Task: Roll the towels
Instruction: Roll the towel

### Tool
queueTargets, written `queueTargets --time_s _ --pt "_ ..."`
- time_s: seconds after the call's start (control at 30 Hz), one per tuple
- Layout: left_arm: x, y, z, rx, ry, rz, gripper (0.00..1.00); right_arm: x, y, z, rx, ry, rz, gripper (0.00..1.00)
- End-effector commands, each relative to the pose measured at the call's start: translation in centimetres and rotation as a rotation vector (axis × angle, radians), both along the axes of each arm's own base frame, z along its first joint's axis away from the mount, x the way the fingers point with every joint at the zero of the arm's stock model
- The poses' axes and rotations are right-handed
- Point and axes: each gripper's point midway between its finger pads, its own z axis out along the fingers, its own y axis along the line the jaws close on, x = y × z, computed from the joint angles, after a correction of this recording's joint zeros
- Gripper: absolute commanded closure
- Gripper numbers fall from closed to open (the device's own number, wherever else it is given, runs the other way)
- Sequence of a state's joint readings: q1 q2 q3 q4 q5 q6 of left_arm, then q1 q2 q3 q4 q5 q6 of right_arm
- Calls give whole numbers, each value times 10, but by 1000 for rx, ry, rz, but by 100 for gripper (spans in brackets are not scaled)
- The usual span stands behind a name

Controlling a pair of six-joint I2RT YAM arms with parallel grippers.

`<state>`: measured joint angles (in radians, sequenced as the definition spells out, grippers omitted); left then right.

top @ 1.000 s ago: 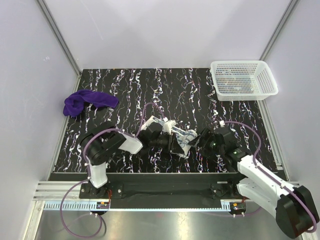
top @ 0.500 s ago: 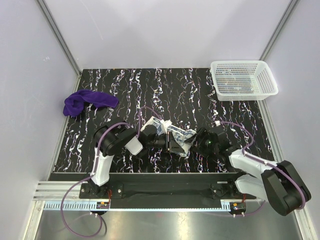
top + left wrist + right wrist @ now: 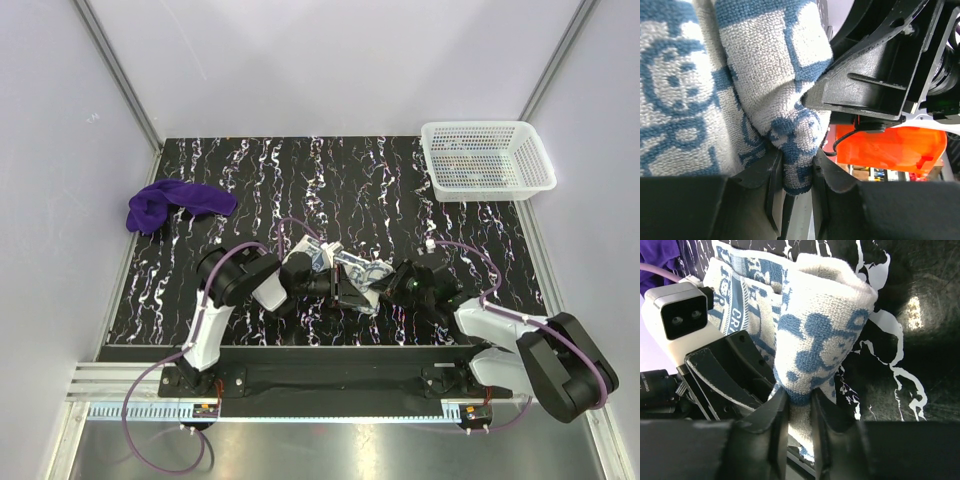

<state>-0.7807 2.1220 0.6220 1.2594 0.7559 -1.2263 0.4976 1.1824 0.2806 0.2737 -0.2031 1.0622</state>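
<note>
Jaws of the right gripper (image 3: 797,405), wide apart a second ago, are now pinching the blue-patterned towel (image 3: 825,340) at the table's (image 3: 400,180) 6 o'clock, opposite the left gripper (image 3: 796,172) already clamping it, so rolling is looking ready to begin; the purple towel (image 3: 175,203) is lying at 10 o'clock.

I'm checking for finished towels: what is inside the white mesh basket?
No towel shows inside the basket; only faint specks on its floor, too small to identify. Its near wall veils the floor's front.
</note>
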Motion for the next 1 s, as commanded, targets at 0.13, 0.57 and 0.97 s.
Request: queueTargets --time_s 0.13,0.57,0.97 --pt "1 -5 29 -105 -106 -33 72 2 10 17 -10 -40 44 86" --pt "16 24 6 290 -297 20 34 -10 -4 12 -99 15 35 89" --pt "32 45 49 763 -869 193 25 -11 -13 5 -217 143 16 92"
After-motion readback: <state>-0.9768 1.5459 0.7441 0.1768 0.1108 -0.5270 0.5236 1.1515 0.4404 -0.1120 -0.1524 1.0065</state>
